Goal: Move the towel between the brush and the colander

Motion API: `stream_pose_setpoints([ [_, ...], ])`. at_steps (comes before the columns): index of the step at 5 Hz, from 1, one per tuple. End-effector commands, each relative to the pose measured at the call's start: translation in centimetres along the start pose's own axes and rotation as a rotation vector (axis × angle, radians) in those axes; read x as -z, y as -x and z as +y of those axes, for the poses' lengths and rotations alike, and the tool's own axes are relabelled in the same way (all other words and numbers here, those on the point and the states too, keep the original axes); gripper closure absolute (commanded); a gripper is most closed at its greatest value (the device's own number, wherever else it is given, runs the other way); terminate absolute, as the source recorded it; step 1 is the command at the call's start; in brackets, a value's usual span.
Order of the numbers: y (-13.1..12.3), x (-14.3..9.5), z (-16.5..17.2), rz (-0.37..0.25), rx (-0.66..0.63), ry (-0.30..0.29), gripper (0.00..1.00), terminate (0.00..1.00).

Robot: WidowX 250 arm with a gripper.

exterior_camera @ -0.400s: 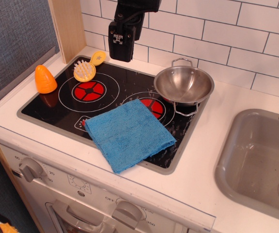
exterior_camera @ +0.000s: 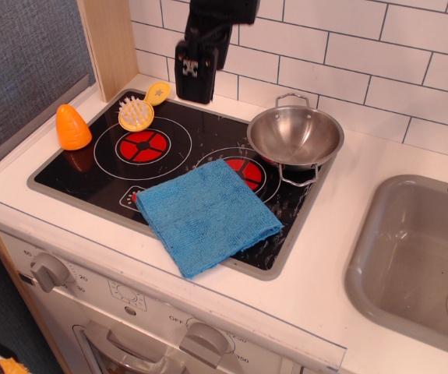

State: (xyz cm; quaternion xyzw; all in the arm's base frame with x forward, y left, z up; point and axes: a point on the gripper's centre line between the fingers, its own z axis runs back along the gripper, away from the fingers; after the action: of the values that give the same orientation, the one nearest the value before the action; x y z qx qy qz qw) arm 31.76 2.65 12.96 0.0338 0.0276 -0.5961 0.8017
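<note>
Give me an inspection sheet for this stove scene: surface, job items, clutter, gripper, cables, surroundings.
Surface: black cooktop, two red burners.
Towel: blue, folded, front edge of cooktop, overhanging onto the counter.
Brush: yellow, back left, bristles up.
Colander: steel, back right, upright, empty.
Clutter: orange cone toy at left edge.
Gripper: raised near the rear wall, holds nothing; jaw state unclear.
Cables: nothing seen.
Surroundings: white tiles, grey sink right, knobs below.

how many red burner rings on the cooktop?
2. One burner sits at left, just in front of the brush. The other burner sits at right, partly covered by the towel, beside the colander.
</note>
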Motion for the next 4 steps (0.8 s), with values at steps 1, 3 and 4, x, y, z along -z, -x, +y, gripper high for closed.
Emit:
stream_pose_setpoints([
  [1, 1.9, -0.2, 0.7, -0.037, 0.005, -0.027, 0.00, 0.00],
  [3, 0.2, 1.8, 1.7, -0.161, 0.187, -0.072, 0.00, 0.00],
  [4, -0.8, 3.0, 1.9, -0.148, 0.238, -0.061, 0.00, 0.00],
])
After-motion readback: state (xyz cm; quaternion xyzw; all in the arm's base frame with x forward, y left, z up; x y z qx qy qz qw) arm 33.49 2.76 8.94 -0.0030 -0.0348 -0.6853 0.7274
